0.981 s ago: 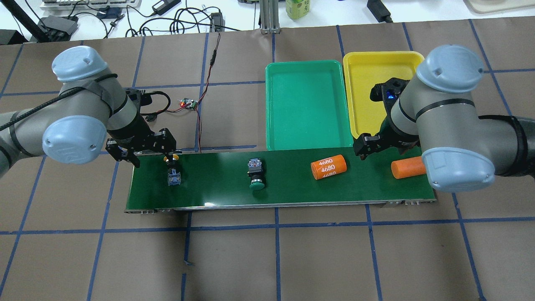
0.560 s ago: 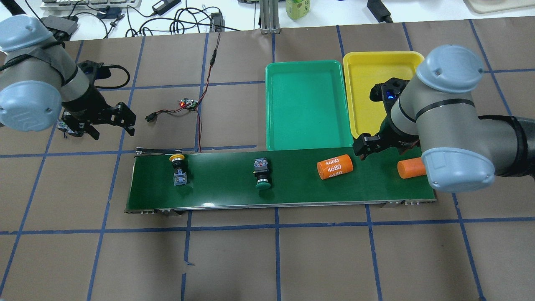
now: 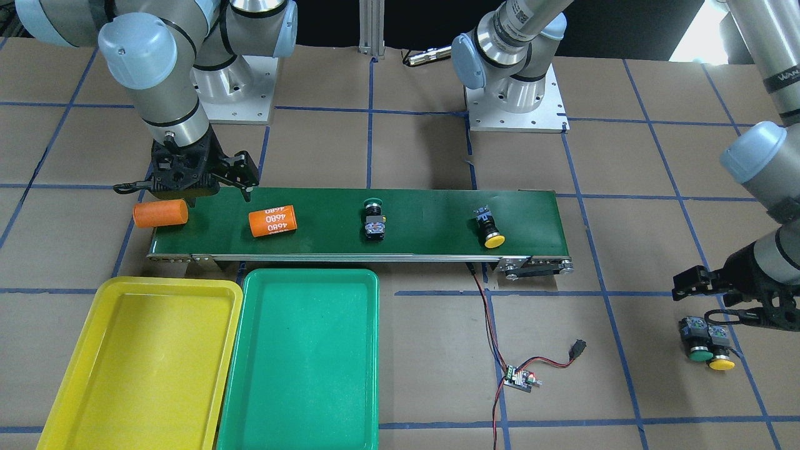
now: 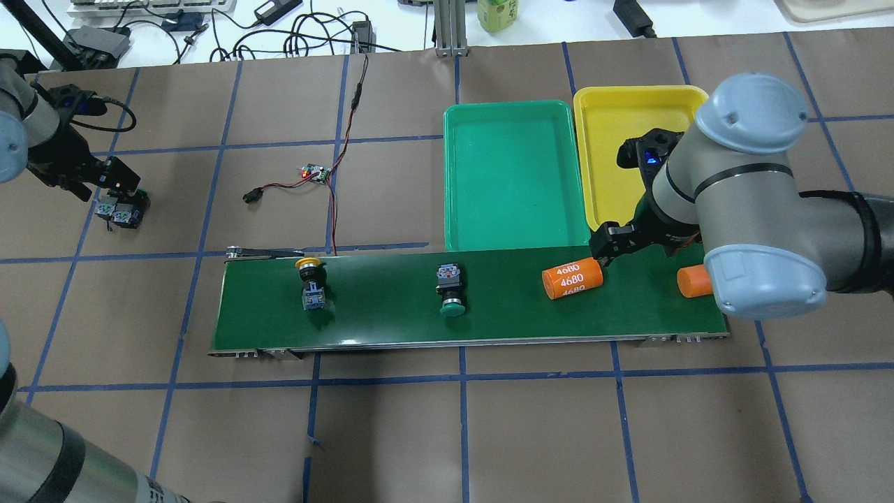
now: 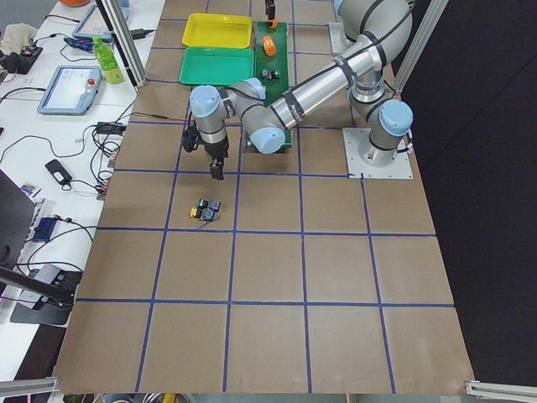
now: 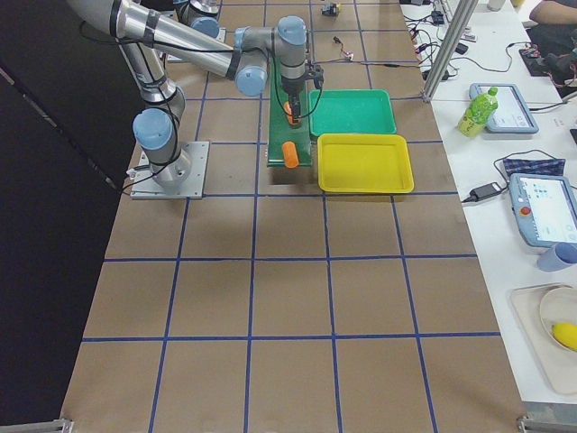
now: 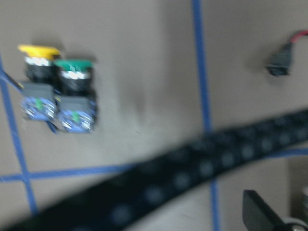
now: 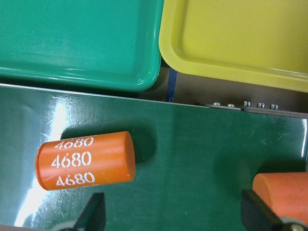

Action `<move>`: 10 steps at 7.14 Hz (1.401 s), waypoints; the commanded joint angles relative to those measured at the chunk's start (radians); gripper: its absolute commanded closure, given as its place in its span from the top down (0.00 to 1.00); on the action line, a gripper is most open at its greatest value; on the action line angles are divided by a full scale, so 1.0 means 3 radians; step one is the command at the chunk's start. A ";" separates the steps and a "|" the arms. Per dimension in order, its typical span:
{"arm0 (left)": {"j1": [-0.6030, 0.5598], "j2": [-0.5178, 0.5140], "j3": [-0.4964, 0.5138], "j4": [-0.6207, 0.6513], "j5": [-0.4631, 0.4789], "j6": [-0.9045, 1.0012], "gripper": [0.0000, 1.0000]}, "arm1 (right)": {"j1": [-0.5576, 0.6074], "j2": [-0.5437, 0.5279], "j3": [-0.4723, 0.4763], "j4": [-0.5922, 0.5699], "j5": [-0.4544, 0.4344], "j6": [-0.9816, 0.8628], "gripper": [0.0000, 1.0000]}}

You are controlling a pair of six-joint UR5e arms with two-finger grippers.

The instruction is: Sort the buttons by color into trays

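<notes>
Blue-taped brown table (image 4: 531,433) holds the trays (image 4: 513,175); cluttered bench (image 4: 209,28) beyond.

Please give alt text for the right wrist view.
An orange cylinder printed 4680 lies on a dark green conveyor belt before the open right end effector; beyond it sit a green plastic tray and a yellow plastic tray.

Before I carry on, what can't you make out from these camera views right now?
Left wrist view: blurred; a dark band, likely a cable, crosses it, and only one fingertip shows.
Overhead: the right arm covers part of the end orange cylinder and the yellow tray.
Side views: the belt's yellow button and green button are too small to tell apart.
</notes>
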 commanded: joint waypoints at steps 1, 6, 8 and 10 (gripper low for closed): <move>0.0085 -0.0353 0.0042 0.0449 -0.0008 0.0347 1.00 | -0.0004 0.0014 -0.0002 -0.0010 0.0016 0.0001 1.00; 0.0085 -0.0380 -0.0132 0.0466 -0.0008 0.0404 1.00 | 0.0001 0.0265 -0.0017 -0.0178 0.0021 0.0103 1.00; 0.0085 -0.0390 -0.0132 0.0471 -0.0003 0.0414 0.68 | 0.0001 0.0265 -0.0012 -0.0174 0.0026 0.0098 1.00; 0.0085 -0.0390 -0.0112 0.0471 -0.0003 0.0435 0.50 | 0.0001 0.0306 -0.0017 -0.0174 0.0021 0.0103 1.00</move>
